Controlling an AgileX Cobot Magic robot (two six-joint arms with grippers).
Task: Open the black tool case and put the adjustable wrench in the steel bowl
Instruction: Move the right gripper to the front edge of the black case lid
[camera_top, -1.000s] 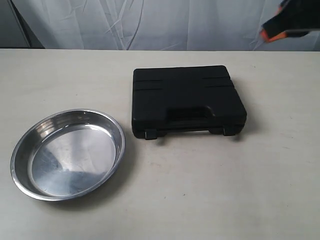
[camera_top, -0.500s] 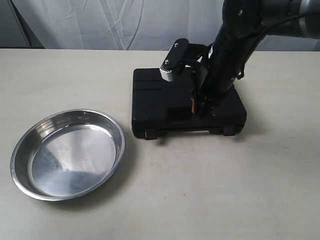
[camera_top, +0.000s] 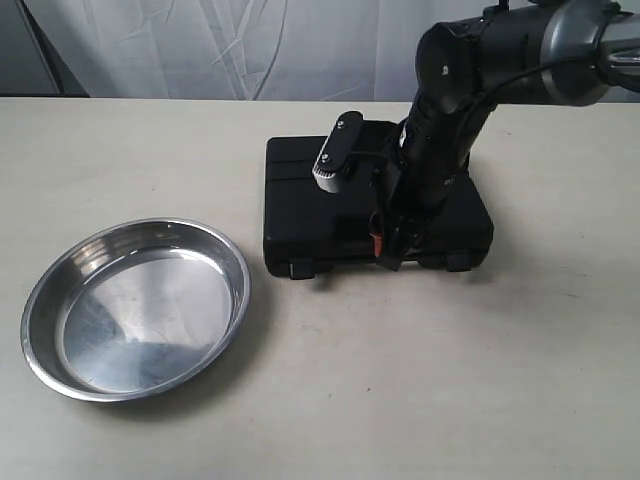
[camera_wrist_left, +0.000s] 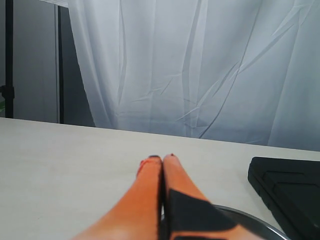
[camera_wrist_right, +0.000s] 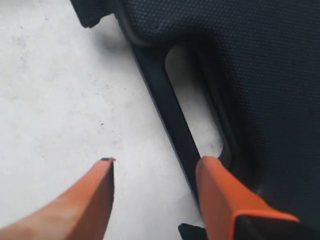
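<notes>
Black ribbed plastic tool case (camera_top: 300, 190), centre frame, lies closed; right gripper (camera_wrist_right: 155, 167) spread astride its handle bar, left gripper (camera_wrist_left: 161, 159) clenched empty; shiny round steel bowl (camera_top: 135, 308), lower left, holds nothing.

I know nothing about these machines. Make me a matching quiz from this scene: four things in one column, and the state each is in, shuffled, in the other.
Things:
1. black tool case
2. steel bowl
3. left pincer
4. right pincer

States:
A. fingers pressed together
B. lying empty
C. fingers apart, either side of the case's handle
D. lid shut

Pairs: 1-D, 2-B, 3-A, 4-C.
</notes>
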